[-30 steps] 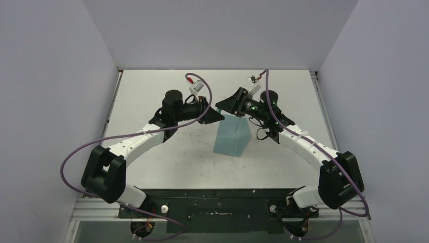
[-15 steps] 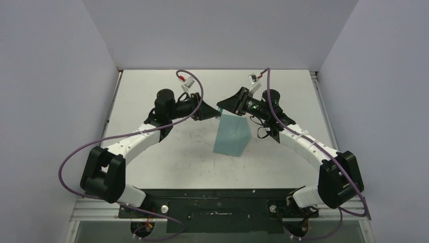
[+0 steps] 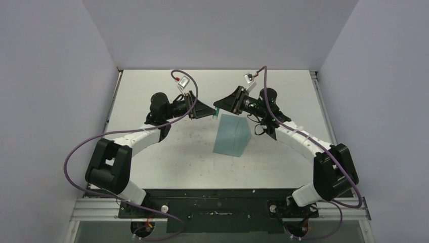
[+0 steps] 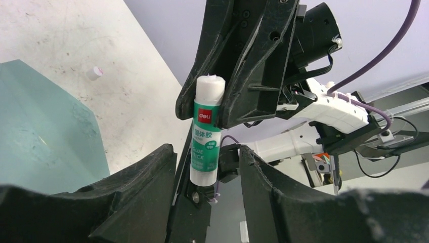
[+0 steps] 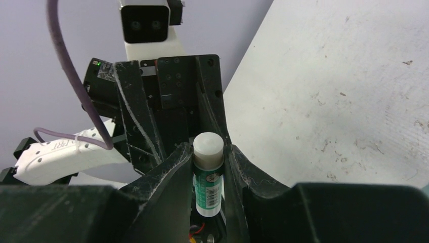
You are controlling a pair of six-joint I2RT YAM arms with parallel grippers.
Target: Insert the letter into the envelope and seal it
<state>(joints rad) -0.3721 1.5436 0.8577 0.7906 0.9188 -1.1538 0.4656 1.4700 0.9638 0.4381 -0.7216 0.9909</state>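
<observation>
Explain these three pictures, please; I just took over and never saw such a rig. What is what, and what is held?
The machine is two robot arms, the left arm and the right arm, bolted at the near edge of a table. The wide picture looks down from above and behind them. The other two come from a camera on each wrist, so each shows its own fingers at the bottom. A teal envelope lies flat on the table. The right hand is shut on a white-and-green glue stick. The left hand faces it, open and empty. No letter shows.
</observation>
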